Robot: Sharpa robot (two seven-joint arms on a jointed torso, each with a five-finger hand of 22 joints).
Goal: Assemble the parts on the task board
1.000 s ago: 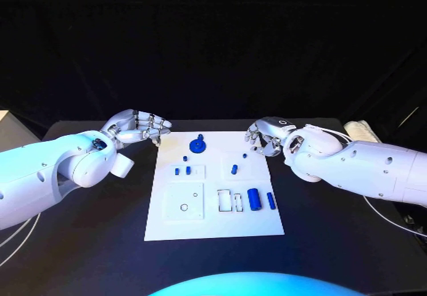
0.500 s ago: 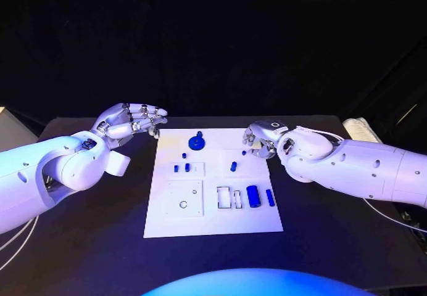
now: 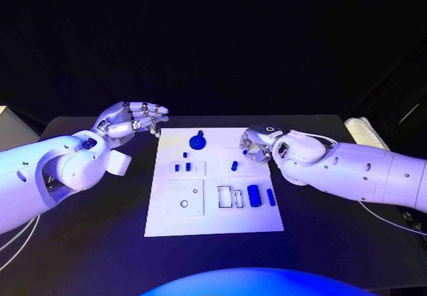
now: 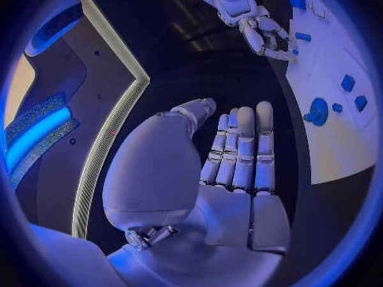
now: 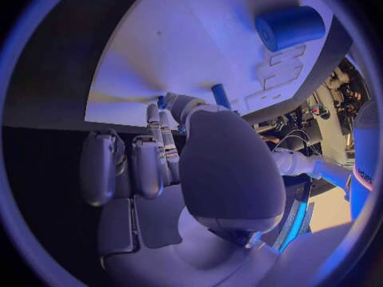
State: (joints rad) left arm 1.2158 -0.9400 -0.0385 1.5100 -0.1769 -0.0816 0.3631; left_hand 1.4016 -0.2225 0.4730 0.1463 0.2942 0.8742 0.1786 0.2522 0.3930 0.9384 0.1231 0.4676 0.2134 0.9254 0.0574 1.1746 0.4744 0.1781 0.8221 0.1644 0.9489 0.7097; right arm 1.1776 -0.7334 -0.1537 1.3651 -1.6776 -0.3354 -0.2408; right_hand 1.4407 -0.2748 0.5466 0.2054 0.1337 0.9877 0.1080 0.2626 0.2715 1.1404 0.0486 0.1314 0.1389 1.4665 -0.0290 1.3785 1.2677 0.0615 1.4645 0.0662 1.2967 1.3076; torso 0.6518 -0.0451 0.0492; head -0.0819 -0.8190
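Several small blue parts (image 3: 234, 166) lie or stand on the white task board (image 3: 213, 222), which sits at the middle of the black table (image 3: 338, 246): a round disc-shaped part with a stem (image 3: 197, 145) near the far edge, short pegs (image 3: 181, 167) left of centre, and a thick cylinder (image 3: 253, 196) with a slimmer one (image 3: 270, 197) beside it toward your right. Judge them light, rigid and smooth, so liable to roll or skid; take a peg across its short body between fingertips, and the thick cylinder across its middle. Your right hand (image 3: 258, 142) hovers over the board's far right corner, fingers curled downward close to a small blue peg (image 5: 221, 96); whether they touch it or hold it cannot be told. Your left hand (image 3: 133, 124) is off the board's far left corner, raised above the table, fingers (image 4: 243, 148) straight and together in the wrist view, holding nothing. Outward, shallow white recesses (image 3: 184, 198) and slots (image 3: 229, 198) mark the board's near half. A white ribbed object (image 3: 360, 131) lies at the table's far right edge, well apart from the work. The right forearm (image 3: 356, 172) reaches over the board's right margin and may crowd your approach to the cylinders; nothing else obstructs.
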